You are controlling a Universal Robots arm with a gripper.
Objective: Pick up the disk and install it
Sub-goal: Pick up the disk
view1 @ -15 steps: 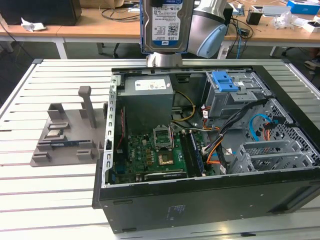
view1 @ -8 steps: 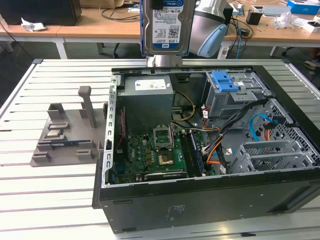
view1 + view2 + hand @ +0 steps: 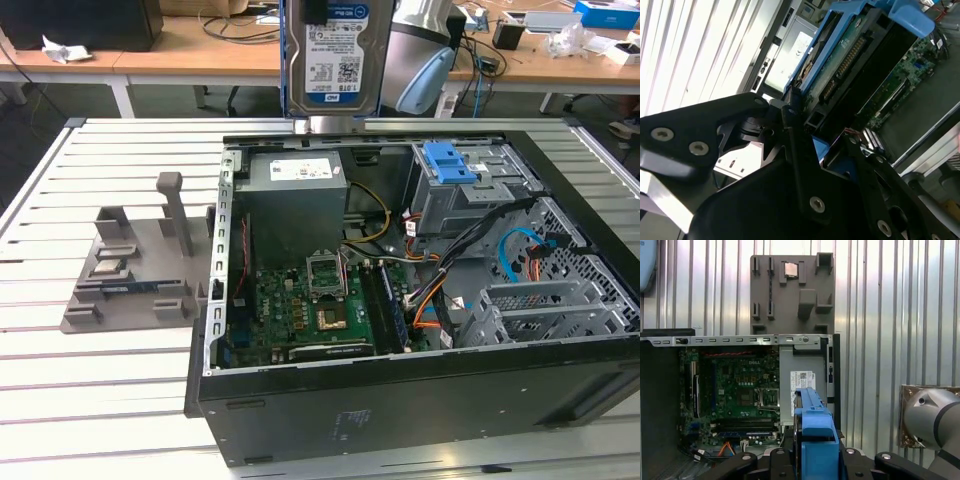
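The disk point(image 3: 335, 55) hangs upright in the air, its white-and-blue label facing the exterior camera, above the back edge of the open computer case point(image 3: 400, 400). Its blue carrier frame runs along both sides. In the second wrist view my gripper point(image 3: 817, 135) is shut on the disk point(image 3: 840, 55), whose green circuit-board side and blue frame show. In the first wrist view the blue frame edge of the disk point(image 3: 812, 435) stands between the black fingers point(image 3: 780, 460) of my gripper point(image 3: 812, 462), high over the case.
Inside the case lie a grey power-supply box point(image 3: 295, 185), a green motherboard point(image 3: 310, 310), and a metal drive bay with a blue latch piece point(image 3: 447, 160). A grey parts fixture point(image 3: 130, 270) sits on the slatted table at the exterior view's left. Cluttered desks stand behind.
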